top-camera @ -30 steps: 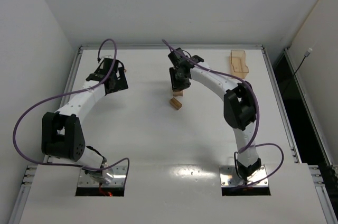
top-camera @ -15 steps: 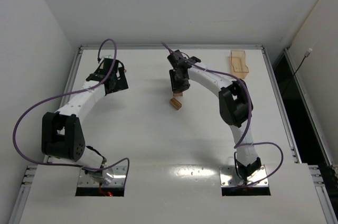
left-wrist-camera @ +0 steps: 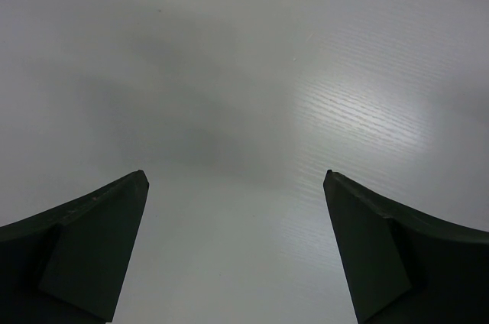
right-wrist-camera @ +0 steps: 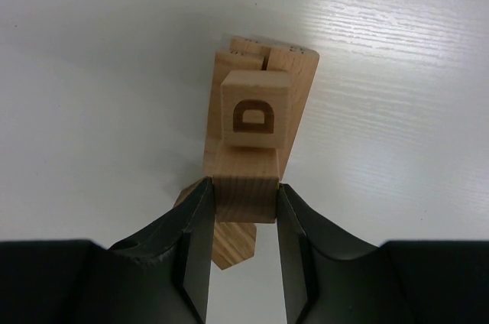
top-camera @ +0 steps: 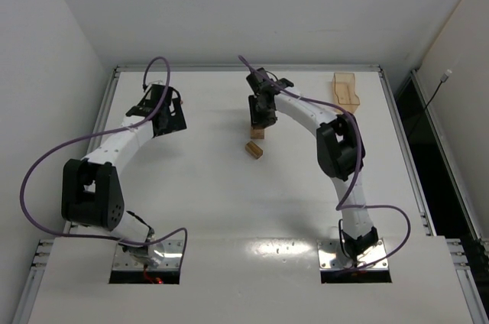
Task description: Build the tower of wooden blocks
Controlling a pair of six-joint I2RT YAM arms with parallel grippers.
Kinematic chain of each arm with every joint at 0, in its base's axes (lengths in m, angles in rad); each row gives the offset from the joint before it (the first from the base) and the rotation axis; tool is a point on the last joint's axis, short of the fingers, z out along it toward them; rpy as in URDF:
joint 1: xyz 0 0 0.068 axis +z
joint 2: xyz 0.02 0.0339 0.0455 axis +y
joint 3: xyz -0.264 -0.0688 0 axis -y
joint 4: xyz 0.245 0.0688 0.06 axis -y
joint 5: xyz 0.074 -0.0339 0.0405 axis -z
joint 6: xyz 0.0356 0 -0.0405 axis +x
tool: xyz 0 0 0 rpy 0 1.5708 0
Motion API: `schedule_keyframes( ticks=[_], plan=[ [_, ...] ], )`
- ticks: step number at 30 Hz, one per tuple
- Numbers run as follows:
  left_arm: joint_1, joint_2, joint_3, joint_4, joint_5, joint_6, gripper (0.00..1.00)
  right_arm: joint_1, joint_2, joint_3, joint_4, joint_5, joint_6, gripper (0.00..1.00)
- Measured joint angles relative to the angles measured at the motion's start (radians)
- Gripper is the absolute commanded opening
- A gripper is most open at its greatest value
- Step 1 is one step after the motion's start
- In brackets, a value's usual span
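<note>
The wood block tower (right-wrist-camera: 263, 60) is a small stack of light-tan blocks seen from above in the right wrist view, with a cube marked D (right-wrist-camera: 254, 114) on top. In the top view the tower (top-camera: 257, 132) stands at mid table. My right gripper (right-wrist-camera: 244, 186) is shut on a plain wooden block (right-wrist-camera: 244, 200) that sits right against the D cube, and it hangs directly over the tower (top-camera: 260, 114). A loose tan block (top-camera: 254, 149) lies on the table just nearer, and it also shows under the fingers (right-wrist-camera: 233, 246). My left gripper (left-wrist-camera: 236, 175) is open and empty over bare table at far left (top-camera: 166, 116).
A pale-wood tray (top-camera: 345, 89) stands at the far right corner of the white table. Raised rails (top-camera: 244, 68) run along the table's far and side edges. White walls close in on the left and back.
My right gripper has moved a little toward the far side, and its elbow has swung left. The loose block and the left arm have not moved.
</note>
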Motion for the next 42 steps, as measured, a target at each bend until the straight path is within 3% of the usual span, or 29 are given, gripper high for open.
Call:
schedule_keyframes(
  ticks=[23, 25, 26, 31, 33, 35, 39, 42],
  plan=[
    [0.000, 0.021, 0.006, -0.003, 0.008, 0.000, 1.00, -0.014, 0.034, 0.030, 0.023, -0.014, -0.003, 0.00],
    [0.000, 0.021, 0.006, -0.003, 0.008, 0.000, 1.00, -0.014, 0.034, 0.030, 0.025, -0.018, -0.003, 0.10],
    [0.000, 0.021, 0.006, -0.003, 0.008, 0.000, 1.00, -0.014, 0.034, 0.030, 0.025, -0.018, -0.003, 0.19],
    [0.000, 0.021, 0.006, -0.003, 0.008, 0.000, 1.00, -0.014, 0.034, 0.029, 0.025, -0.023, -0.003, 0.27],
    [0.000, 0.021, 0.006, -0.003, 0.008, 0.000, 1.00, -0.013, 0.034, 0.029, 0.025, -0.026, -0.003, 0.36],
    [0.000, 0.021, 0.006, -0.003, 0.008, 0.000, 1.00, -0.013, 0.034, 0.025, 0.028, -0.029, -0.005, 0.36],
    [0.000, 0.021, 0.006, -0.003, 0.012, 0.000, 1.00, -0.013, 0.034, -0.001, 0.031, -0.031, -0.006, 0.50],
    [0.000, 0.021, 0.006, -0.003, 0.015, 0.000, 1.00, -0.013, 0.034, -0.014, 0.031, -0.034, -0.009, 0.54]
  ],
)
